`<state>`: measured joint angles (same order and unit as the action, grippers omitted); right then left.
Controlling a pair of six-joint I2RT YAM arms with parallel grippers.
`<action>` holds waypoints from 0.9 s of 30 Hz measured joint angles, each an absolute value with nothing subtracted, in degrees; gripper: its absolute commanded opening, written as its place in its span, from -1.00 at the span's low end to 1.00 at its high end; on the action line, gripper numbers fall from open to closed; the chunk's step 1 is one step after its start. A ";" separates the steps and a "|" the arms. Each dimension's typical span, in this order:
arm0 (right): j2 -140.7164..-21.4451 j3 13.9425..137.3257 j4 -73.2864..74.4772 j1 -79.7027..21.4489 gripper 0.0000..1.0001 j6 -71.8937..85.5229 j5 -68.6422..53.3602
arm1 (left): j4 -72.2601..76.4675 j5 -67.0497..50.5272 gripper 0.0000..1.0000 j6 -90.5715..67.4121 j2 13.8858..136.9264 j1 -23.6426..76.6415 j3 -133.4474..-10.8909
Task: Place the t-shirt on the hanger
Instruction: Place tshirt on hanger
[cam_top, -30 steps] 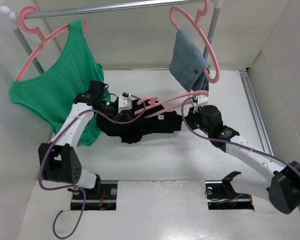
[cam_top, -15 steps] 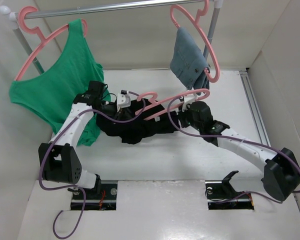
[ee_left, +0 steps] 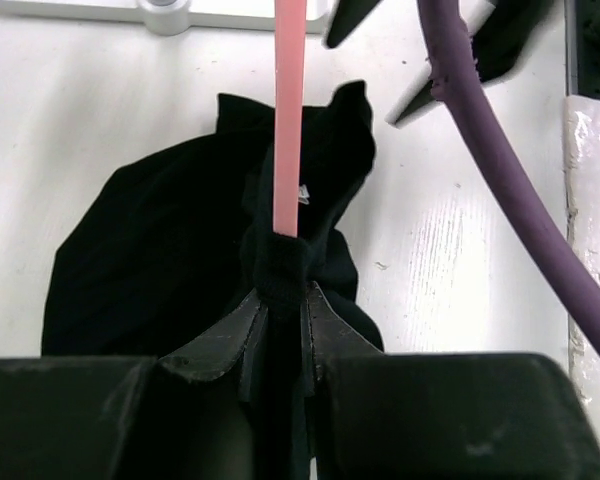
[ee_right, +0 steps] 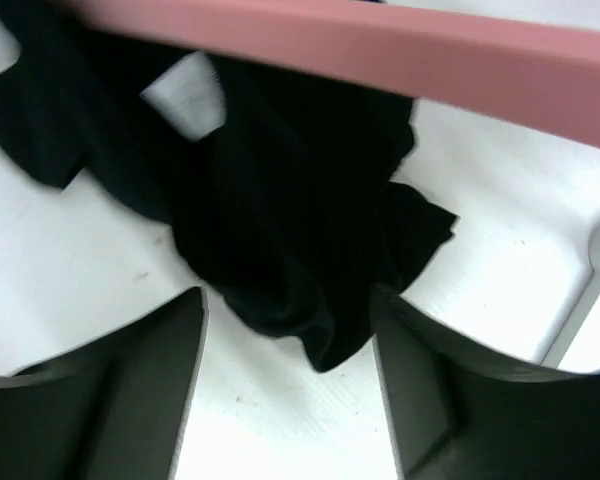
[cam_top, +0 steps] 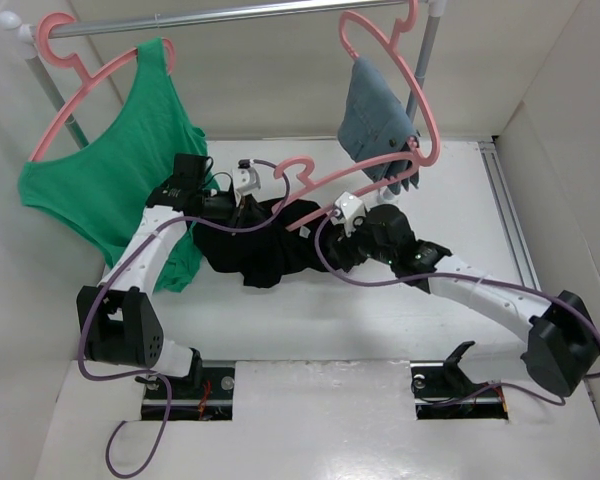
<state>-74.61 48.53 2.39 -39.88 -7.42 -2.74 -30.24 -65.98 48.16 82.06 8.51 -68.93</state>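
Note:
The black t-shirt (cam_top: 265,250) lies bunched on the white table, one part drawn up onto the hanger (cam_top: 340,180), a thin pink one held slanted above the table. My left gripper (cam_top: 248,192) is shut on the hanger's arm where black cloth wraps it; in the left wrist view the pink bar (ee_left: 288,120) runs into the cloth pinched in that gripper (ee_left: 282,290). My right gripper (cam_top: 332,225) hangs open just above the t-shirt (ee_right: 280,200), with nothing between its fingers (ee_right: 130,380). The hanger's bar (ee_right: 380,60) crosses above them.
A metal rail (cam_top: 230,15) runs along the back. On it hang a green tank top (cam_top: 120,170) on a pink hanger (cam_top: 80,75) and a blue-grey denim garment (cam_top: 375,115) on another pink hanger (cam_top: 405,70). White walls stand left and right.
My right gripper has let go of the t-shirt's right part, opened, and moved left over the t-shirt. The left gripper has lifted its end of the hanger slightly back.

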 measured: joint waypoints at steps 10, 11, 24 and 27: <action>-71.24 66.15 20.99 -46.61 0.66 -23.22 -11.88 | -28.27 -61.89 -1.00 45.84 82.06 8.51 -68.75; -71.37 69.58 22.39 -46.59 0.72 -24.53 -12.58 | -28.56 -61.43 -1.00 46.59 82.06 8.51 -68.75; -85.65 93.01 30.28 -38.17 0.72 -35.24 -16.19 | -33.19 -59.24 -1.00 53.82 81.97 8.51 -68.58; -88.62 92.88 33.28 -37.47 0.72 -38.50 -17.69 | -33.93 -59.31 -1.00 54.92 81.97 8.51 -68.58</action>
